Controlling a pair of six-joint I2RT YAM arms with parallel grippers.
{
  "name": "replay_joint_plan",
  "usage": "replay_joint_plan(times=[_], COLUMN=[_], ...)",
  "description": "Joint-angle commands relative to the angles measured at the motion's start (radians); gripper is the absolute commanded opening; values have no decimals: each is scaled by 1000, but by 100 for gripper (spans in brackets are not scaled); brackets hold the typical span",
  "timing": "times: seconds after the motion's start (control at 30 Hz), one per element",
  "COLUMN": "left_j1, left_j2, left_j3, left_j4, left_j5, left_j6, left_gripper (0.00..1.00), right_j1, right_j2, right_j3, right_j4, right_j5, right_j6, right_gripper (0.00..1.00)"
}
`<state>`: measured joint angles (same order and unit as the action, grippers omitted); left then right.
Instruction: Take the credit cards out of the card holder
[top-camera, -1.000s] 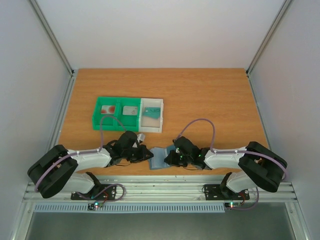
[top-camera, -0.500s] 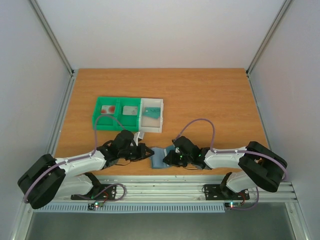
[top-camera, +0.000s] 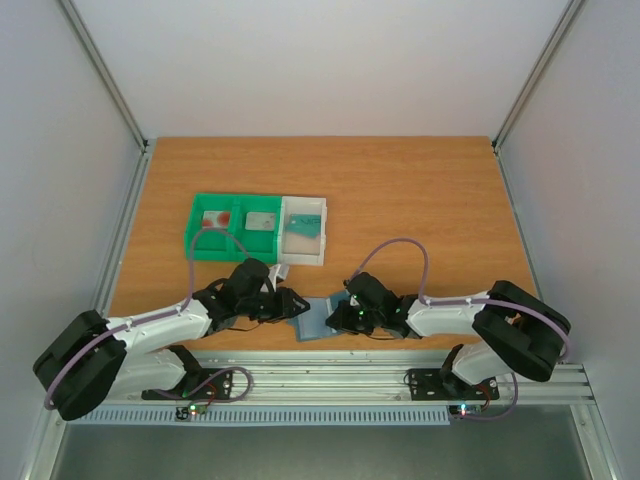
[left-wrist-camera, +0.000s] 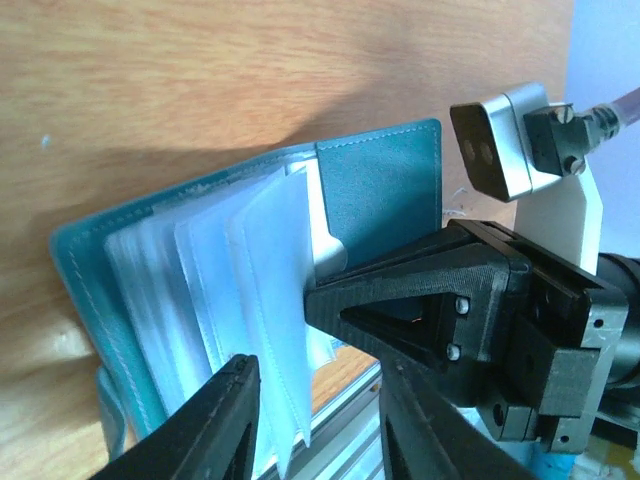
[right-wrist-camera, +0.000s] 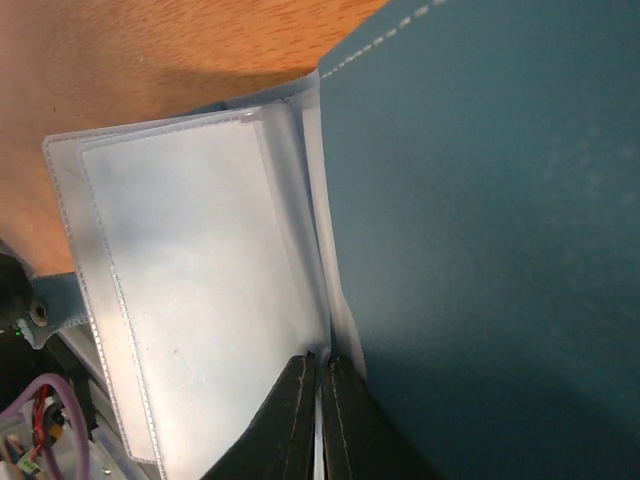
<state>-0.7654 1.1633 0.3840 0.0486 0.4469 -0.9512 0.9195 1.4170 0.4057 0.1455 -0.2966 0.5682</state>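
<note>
- Top view: the card holder (top-camera: 316, 320) lies open on the table (top-camera: 400, 190) near its near edge, between the two arms.
- The left gripper (top-camera: 293, 308) is at its left side and the right gripper (top-camera: 341, 316) at its right; from here I cannot tell how wide either stands.
- Further back, well apart from the holder, a green tray (top-camera: 196, 240) touches a white tray (top-camera: 322, 232). A pale card (top-camera: 213, 219) with a red mark lies in the green tray's left compartment, and a teal card (top-camera: 306, 221) lies in the white tray.
- Left wrist view: the card holder (left-wrist-camera: 385, 185) shows its teal cover, with clear sleeves (left-wrist-camera: 265, 290) fanned up from it. The left gripper (left-wrist-camera: 312, 425) stands partly open, the sleeves' lower edges lying between its fingers (left-wrist-camera: 215, 425). The right gripper (left-wrist-camera: 335, 305) has its black tip against the sleeves.
- Right wrist view: the right gripper (right-wrist-camera: 320, 400) is nearly closed, pinching a thin clear sleeve edge beside the card holder (right-wrist-camera: 490, 200) cover. A whitish sleeve (right-wrist-camera: 190, 300) lies flat to the left; whether it holds a card is unclear.
</note>
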Motion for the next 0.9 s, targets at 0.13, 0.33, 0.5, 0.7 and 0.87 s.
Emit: replay_joint_plan(times=[0.13,0.33,0.5,0.7,0.87], left_j1=[-3,-4,-3,-3,-3], left_j2=[-32,-15,-44,-14,6], left_j3=[31,51,31,27,2], left_j4=[-37,-101,-117,-26,56], left_j5=[-4,-38,-75,-25,-19], left_j6=[13,35,35,31,-9], left_gripper=[44,50,56,63,67], right_j1=[2,3,2,2,2], right_j2=[123,106,99,83,89], right_j3=[-83,-89,-100,-97,-96], right_j4=[160,163,170,155,157], right_j5=[-37,-28,-28,-18,-18], right_j6=[82,82,86,82,82], right_gripper=[6,7,7,8,8])
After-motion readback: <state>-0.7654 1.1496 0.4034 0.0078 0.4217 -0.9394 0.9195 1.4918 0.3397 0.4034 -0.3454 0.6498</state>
